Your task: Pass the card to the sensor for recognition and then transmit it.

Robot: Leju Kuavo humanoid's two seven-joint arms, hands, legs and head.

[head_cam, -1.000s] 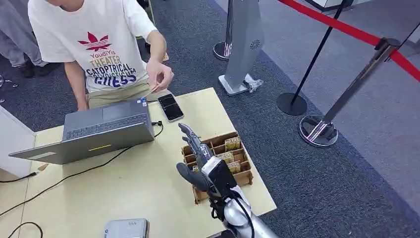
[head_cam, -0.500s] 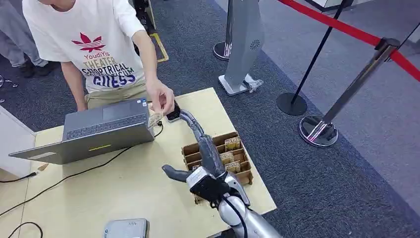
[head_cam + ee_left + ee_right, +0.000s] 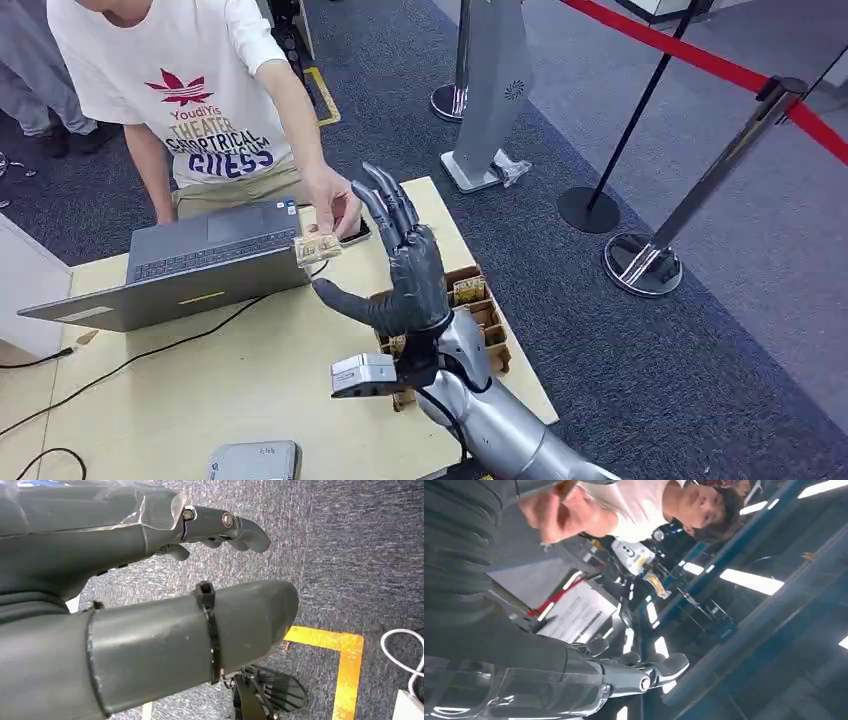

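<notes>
While raised, right hand (image 3: 405, 265) partly hides box (image 3: 478, 322).

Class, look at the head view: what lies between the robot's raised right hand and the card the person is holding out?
Nothing. In the head view the right robot hand is open, its thumb just short of the card in the person's hand, bare table below.

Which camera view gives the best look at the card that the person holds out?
The head view is best: the card appears whole in the person's hand, near the robot's raised, open right hand, above the table. The right wrist view shows just a blurred edge of it at the person's fingers. The left wrist view looks down at carpet.
</notes>
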